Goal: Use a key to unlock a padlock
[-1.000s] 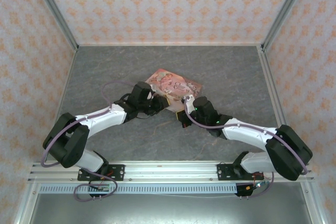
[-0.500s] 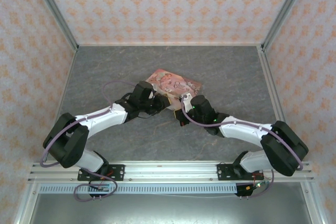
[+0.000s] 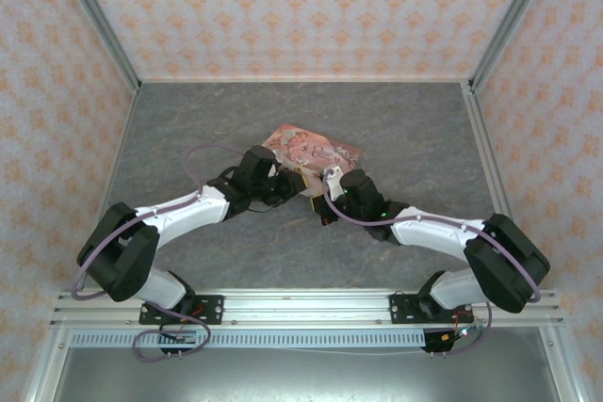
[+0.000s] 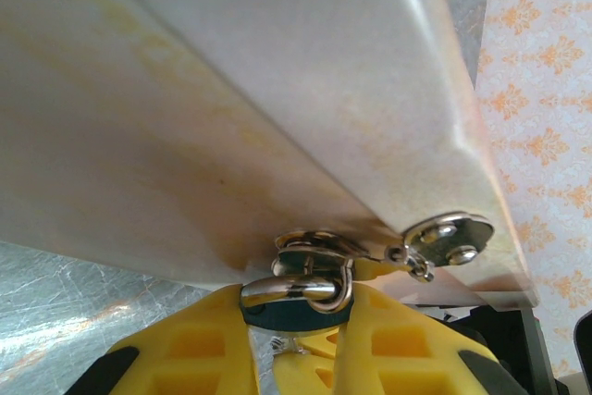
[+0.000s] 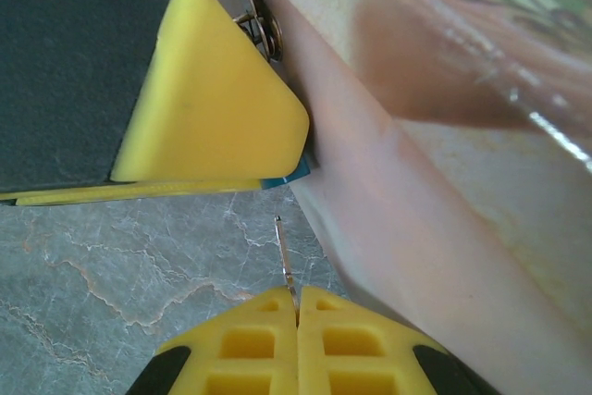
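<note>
Left wrist: left hand [image 4: 294, 323] clamps the padlock [image 4: 277, 314] steady against the pink box [image 4: 231, 90], so right hand [image 5: 298, 307], pinched tight on the key [image 5: 287, 261], can line it up.

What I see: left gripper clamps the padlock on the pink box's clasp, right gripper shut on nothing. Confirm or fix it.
One part is wrong: the right gripper is not shut on nothing. The right wrist view shows it shut on a thin metal key. The rest stands: the left gripper clamps the padlock on the clasp of the pink box.
</note>
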